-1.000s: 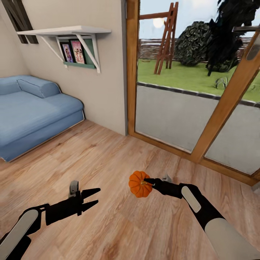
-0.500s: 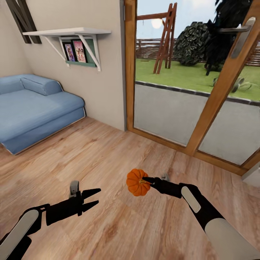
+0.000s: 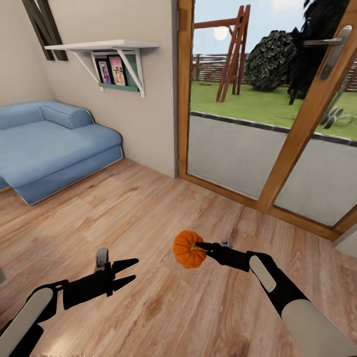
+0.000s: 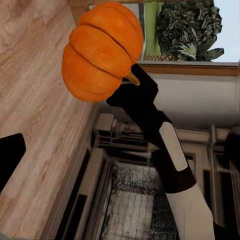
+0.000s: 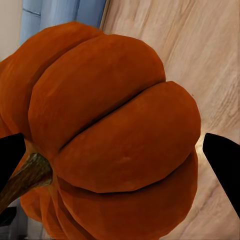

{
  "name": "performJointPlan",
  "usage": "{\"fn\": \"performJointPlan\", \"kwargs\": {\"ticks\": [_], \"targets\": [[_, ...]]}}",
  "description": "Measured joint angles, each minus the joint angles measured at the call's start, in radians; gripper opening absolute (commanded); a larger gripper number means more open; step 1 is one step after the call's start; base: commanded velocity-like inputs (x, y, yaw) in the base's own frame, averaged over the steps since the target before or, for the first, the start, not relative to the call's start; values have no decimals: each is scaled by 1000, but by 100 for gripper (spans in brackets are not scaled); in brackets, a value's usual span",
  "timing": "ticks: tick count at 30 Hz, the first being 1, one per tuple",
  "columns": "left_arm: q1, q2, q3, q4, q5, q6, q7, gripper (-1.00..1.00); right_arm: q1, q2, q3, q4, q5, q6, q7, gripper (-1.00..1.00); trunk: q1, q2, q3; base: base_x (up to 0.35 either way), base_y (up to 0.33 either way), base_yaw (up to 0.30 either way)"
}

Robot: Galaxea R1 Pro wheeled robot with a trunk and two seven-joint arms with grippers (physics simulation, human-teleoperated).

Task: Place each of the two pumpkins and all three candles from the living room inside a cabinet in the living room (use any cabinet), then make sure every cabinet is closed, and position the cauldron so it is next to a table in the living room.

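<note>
A small ribbed orange pumpkin (image 3: 187,249) hangs above the wooden floor, held at its stem end by my right gripper (image 3: 201,246), which is shut on it. The right wrist view has the pumpkin (image 5: 115,140) close up between the two black fingertips (image 5: 222,155), its brown stem to one side. From the left wrist view the pumpkin (image 4: 102,50) and the right gripper (image 4: 131,85) behind it are seen side on. My left gripper (image 3: 131,271) is open and holds nothing, low to the left of the pumpkin.
A blue sofa (image 3: 49,148) stands against the wall at the left. A white wall shelf (image 3: 104,47) with picture frames hangs above it. A wooden-framed glass door (image 3: 277,148) to the garden spans the right. Open wooden floor (image 3: 148,208) lies ahead.
The whole view has shifted: sofa, shelf and door frame sit a little further right, so the camera turned left. Both arms keep their pose, and the pumpkin stays in the right gripper.
</note>
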Motion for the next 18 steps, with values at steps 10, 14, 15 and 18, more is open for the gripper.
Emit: {"fn": "performJointPlan", "kwargs": {"ticks": [10,14,15,18], "targets": [[0,-2,2,0,-6,-2,-1,100,0,0,4,0,1,0,-1,-100,0,0,5,134,-153,249],[0,-2,2,0,-6,-2,-1,100,0,0,5,0,2,-1,-1,-100,0,0,8,225,-222,251],[0,-2,1,0,-6,-2,-1,100,0,0,4,0,2,-1,-1,-100,0,0,8,173,-237,251],[0,-2,0,0,-5,-2,-1,100,0,0,4,0,-1,1,-1,-100,0,0,10,99,-252,252]]}}
